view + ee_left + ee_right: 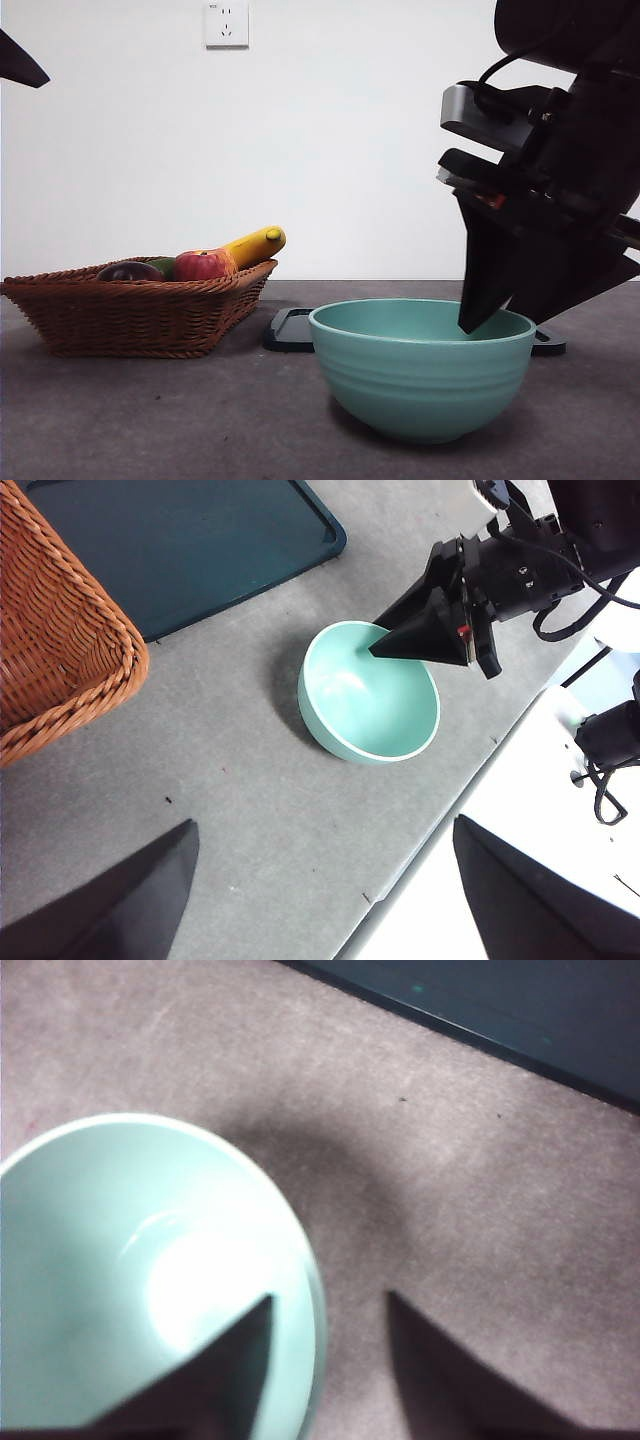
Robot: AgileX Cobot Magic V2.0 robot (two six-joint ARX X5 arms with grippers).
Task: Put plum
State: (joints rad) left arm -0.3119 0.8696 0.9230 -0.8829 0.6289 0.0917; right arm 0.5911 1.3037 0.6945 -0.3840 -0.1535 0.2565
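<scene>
The plum [130, 271], dark and glossy, lies in the wicker basket [130, 315] at the left, next to a red apple [200, 265], a green fruit [163, 265] and a banana [255, 245]. A teal bowl [420, 370] stands at the front centre, with nothing visible inside it. My right gripper [475, 325] is down at the bowl's right rim; it is open, one jaw inside the bowl [120, 1290] and one outside. My left gripper [320, 880] waits high above the table, open and holding nothing.
A dark teal tray [290, 330] lies flat behind the bowl, between it and the basket [50, 640]. The table's edge [450, 820] runs close past the bowl on the right arm's side.
</scene>
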